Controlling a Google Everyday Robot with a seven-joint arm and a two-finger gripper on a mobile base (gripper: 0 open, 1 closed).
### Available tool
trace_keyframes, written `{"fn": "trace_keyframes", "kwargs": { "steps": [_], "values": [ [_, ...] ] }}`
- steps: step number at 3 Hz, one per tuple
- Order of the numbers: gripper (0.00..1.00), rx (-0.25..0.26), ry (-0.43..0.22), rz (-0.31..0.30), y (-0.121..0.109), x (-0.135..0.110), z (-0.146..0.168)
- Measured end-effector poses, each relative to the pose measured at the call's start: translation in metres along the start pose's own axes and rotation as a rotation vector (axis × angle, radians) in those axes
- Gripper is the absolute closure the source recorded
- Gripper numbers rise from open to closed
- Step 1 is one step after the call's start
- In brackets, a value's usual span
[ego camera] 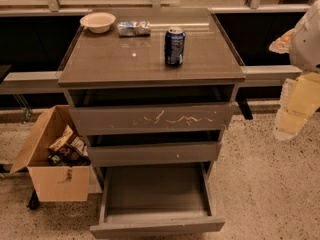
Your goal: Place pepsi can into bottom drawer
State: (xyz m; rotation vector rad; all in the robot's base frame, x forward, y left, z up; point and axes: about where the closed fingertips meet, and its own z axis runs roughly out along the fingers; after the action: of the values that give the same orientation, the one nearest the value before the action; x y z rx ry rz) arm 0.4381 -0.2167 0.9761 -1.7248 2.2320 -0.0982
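The pepsi can point(174, 46) is dark blue with a silver top. It stands upright on the grey-brown cabinet top point(125, 59), right of the middle. The bottom drawer point(155, 226) is pulled far out and its deep tray shows nothing inside. My gripper point(292, 111) hangs at the right edge of the view, off to the right of the cabinet, well apart from the can and higher than the cabinet top. It holds nothing that I can see.
A cream bowl point(98, 22) and a crinkled silver-blue packet point(134, 28) sit at the back of the cabinet top. The white-scratched top drawer point(152, 118) and the middle drawer point(154, 153) stand slightly out. An open cardboard box point(52, 156) with snack packets stands on the floor at the left.
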Motion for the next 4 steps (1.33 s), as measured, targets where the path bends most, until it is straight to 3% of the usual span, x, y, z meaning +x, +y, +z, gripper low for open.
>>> {"fn": "trace_keyframes", "kwargs": {
  "steps": [1,2,4],
  "values": [
    [0.00,0.000,0.000,0.000,0.000,0.000,0.000],
    [0.00,-0.009,-0.030,0.020,-0.015,-0.009,0.012],
    [0.00,-0.012,-0.171,0.193,-0.054,-0.028,0.056]
  ]
}}
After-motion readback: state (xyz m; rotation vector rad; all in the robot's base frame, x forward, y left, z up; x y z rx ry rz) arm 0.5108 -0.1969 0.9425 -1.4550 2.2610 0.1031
